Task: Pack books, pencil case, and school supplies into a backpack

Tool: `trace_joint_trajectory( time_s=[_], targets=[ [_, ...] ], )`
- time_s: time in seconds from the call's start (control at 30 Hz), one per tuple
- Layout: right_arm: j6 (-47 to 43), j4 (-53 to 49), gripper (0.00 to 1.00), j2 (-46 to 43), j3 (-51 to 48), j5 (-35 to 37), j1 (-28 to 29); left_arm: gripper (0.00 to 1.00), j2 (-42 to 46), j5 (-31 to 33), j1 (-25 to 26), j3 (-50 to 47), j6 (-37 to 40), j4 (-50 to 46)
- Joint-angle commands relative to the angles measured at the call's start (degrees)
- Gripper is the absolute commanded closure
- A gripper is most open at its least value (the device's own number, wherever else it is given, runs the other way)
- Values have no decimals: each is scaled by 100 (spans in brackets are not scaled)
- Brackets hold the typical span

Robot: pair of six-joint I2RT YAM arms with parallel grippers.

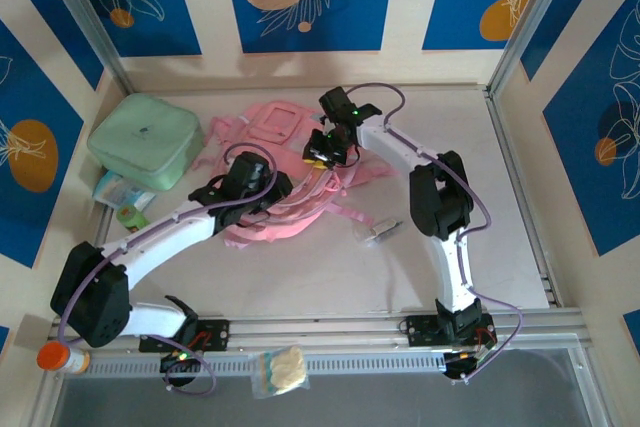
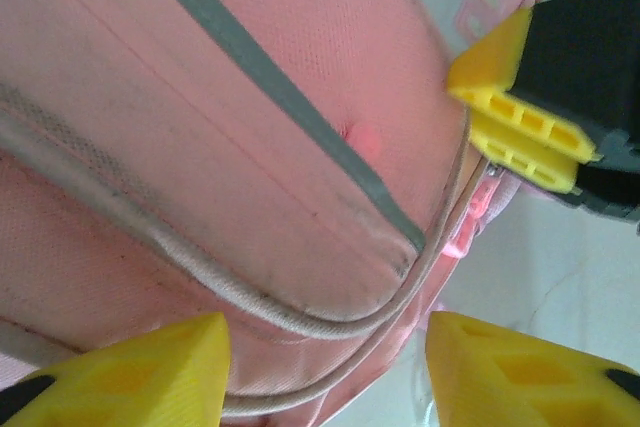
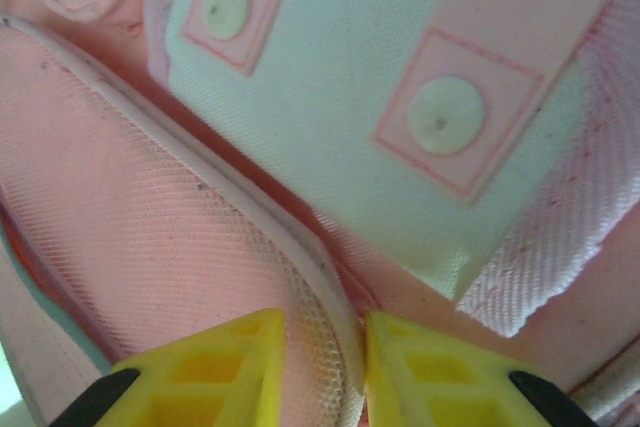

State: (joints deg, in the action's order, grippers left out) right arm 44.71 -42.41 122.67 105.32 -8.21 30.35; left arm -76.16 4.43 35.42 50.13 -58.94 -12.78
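As we read from the left, we note a green case (image 1: 145, 142) just beside the pink backpack (image 1: 275, 125), which lies at the middle of the table (image 1: 300, 282). We find the left gripper (image 2: 325, 347) spread wide, straddling the backpack's piped edge, gripping nothing. The right gripper (image 3: 322, 332) is nearly closed, pinching that piping.

Bright even light, soft shadows, wrist views blurred up close
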Motion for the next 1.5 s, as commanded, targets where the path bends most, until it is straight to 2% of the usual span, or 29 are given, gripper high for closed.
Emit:
trace_joint_trajectory(
  time_s=[0.0, 0.13, 0.27, 0.47, 0.63, 0.73, 0.9, 1.03, 1.17, 1.3, 1.37, 1.47],
  targets=[
    [-1, 150, 81, 83, 169, -506, -16, 39, -212, 292, -104, -61, 229, 384],
    [-134, 223, 91, -155, 59, -432, 15, 36, -489, 156, -316, 133, 655, 525],
    [41, 613, 100, -412, -406, -775, -42, 36, -815, 129, -532, 240, 688, 701],
    [345, 1044, 100, -875, -1074, -1043, 39, 35, -920, -129, -843, 285, 1303, 1541],
    [788, 1510, 100, -1164, -1479, -962, 235, 35, -985, -728, -1277, 367, 1529, 1859],
    [1059, 1667, 100, -1191, -1497, -892, 211, 35, -733, -895, -1331, 318, 1758, 1639],
    [1613, 2179, 100, -1538, -1792, -752, 145, 31, 225, -219, -1061, -42, 1585, 522],
    [1880, 2301, 100, -1731, -1953, -566, 199, 31, 846, 419, -499, -310, 1201, -58],
    [2057, 2529, 100, -1695, -2060, -703, 217, 30, 502, 938, 156, 125, 735, -1036],
    [2081, 2517, 100, -1646, -2049, -648, 269, 22, 16, 1927, 801, 567, 298, -1592],
    [2105, 2531, 100, -1614, -2040, -671, 264, 17, -148, 2289, 942, 603, 100, -1545],
    [2091, 2504, 100, -1572, -1996, -665, 264, 15, -433, 2259, 947, 647, 39, -1207]
  ],
)
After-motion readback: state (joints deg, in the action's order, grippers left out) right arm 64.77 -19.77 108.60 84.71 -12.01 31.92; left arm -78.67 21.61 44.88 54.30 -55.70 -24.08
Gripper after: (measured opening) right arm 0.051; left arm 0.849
